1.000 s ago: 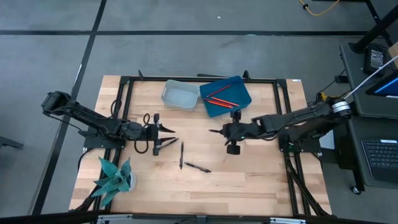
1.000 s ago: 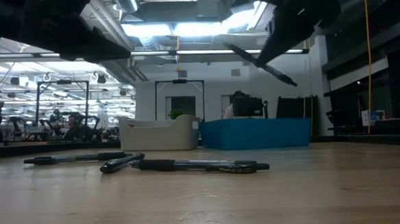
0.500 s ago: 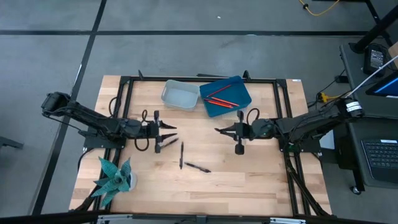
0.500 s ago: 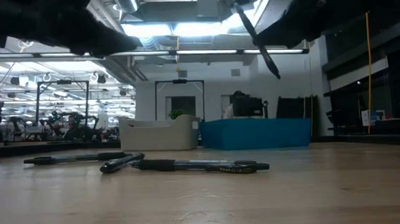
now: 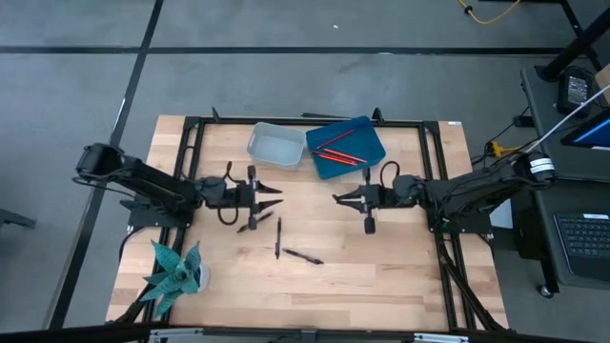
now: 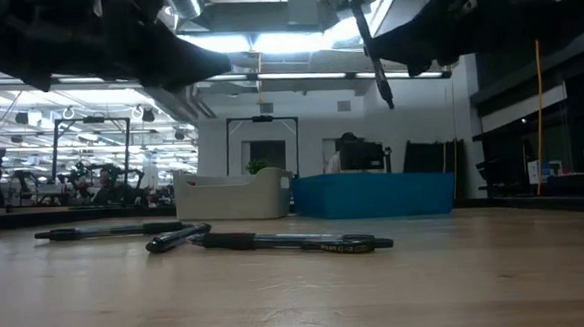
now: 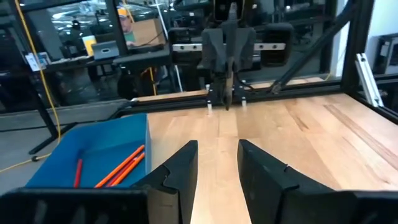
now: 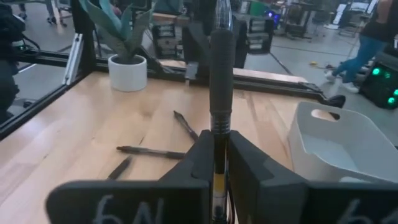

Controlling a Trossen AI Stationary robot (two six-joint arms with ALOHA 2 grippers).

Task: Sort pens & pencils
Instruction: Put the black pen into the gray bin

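1. The grey bin (image 5: 276, 146) is just beyond the left gripper (image 5: 270, 196), a little to its right; it is a smooth tub with rounded corners, and I see nothing in it.
2. The blue tray (image 5: 367, 151) touches the bin's right side and lies beyond the right gripper (image 5: 337, 199). It holds the thin red-orange pencils (image 5: 335, 150), lying flat.
3. The left gripper hangs above the wooden table (image 5: 400, 272) with its fingers apart, holding nothing.
4. The right gripper faces it, well apart, and is closed on one dark pen (image 8: 219, 99), which points up from its fingers.
5. Three black pens (image 5: 278, 236) lie on the pale plank surface, just near-side of the left gripper and between both claws.
6. A potted plant (image 5: 175, 270) stands at the near left corner.
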